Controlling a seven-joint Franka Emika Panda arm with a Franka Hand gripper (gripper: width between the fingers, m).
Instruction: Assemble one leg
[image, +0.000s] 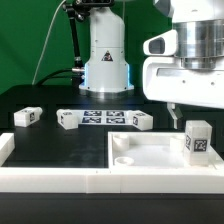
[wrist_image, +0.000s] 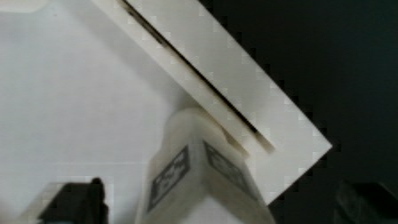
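Observation:
One leg (image: 197, 140) stands upright on the right near corner of the large white panel (image: 150, 152), its tag facing the camera. My gripper (image: 184, 114) hangs just above and slightly behind it. In the wrist view the leg (wrist_image: 201, 170) sits between my two dark fingers (wrist_image: 75, 202), with a gap on each side; the jaws are open and hold nothing. Three more legs lie on the black table: one at the exterior view's left (image: 27, 116), one left of centre (image: 68, 119) and one right of centre (image: 140, 121).
The marker board (image: 100, 117) lies flat between the lying legs. A white L-shaped fence (image: 50, 178) runs along the front and left edge. The robot base (image: 105, 60) stands at the back. In the wrist view the panel's edge (wrist_image: 222, 70) runs diagonally.

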